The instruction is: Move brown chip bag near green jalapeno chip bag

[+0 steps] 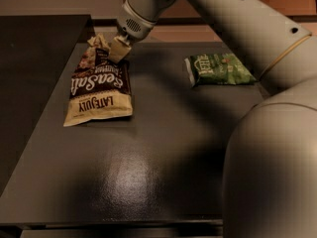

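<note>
Dark glossy table (168, 148), with a pale glare patch just toward 6 o'clock of centre. Two things lie on it, well apart. The brown chip bag (99, 90) is at 10 o'clock, lengthwise, its cream end toward 6 o'clock and its crumpled top toward 12. The green jalapeno chip bag (220, 68) is at 2 o'clock, lying flat, long side across. The gripper (119, 48) is at 11 o'clock, at the brown bag's top end.
</note>
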{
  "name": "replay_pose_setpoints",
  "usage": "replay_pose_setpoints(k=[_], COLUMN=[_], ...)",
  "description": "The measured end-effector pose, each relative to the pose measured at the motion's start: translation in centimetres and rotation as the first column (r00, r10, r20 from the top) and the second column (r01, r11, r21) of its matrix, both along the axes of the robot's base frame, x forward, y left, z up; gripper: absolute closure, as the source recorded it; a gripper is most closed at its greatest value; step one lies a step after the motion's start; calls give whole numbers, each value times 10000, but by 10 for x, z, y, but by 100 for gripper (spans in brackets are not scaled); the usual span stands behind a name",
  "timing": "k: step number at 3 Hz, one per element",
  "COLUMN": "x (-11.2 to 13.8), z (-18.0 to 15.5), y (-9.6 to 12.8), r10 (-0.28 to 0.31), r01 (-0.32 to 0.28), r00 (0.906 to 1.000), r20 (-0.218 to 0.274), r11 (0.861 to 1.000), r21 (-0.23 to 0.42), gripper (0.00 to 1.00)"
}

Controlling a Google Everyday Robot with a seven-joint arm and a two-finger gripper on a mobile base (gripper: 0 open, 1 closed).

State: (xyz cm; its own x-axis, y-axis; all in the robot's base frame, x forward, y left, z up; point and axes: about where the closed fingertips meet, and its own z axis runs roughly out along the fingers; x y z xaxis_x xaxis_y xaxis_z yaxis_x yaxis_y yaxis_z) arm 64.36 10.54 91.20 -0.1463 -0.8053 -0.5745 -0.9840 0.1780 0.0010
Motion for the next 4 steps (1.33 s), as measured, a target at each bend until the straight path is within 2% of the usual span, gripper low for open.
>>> replay_pose_setpoints(k=[1,2,3,4], x=[2,6,16,28], z=[30,52,59,54], y=[-29,-66,-102,-129], r10=[-384,-1048,-1808,-2575], r01=[390,1072,1838,2595], r00=[9984,9925,9815,9653], r20=[406,627,621,431], r11=[9991,9936,9819,9645], r21=[-153,-365,-460,-494], gripper=[100,100,100,100])
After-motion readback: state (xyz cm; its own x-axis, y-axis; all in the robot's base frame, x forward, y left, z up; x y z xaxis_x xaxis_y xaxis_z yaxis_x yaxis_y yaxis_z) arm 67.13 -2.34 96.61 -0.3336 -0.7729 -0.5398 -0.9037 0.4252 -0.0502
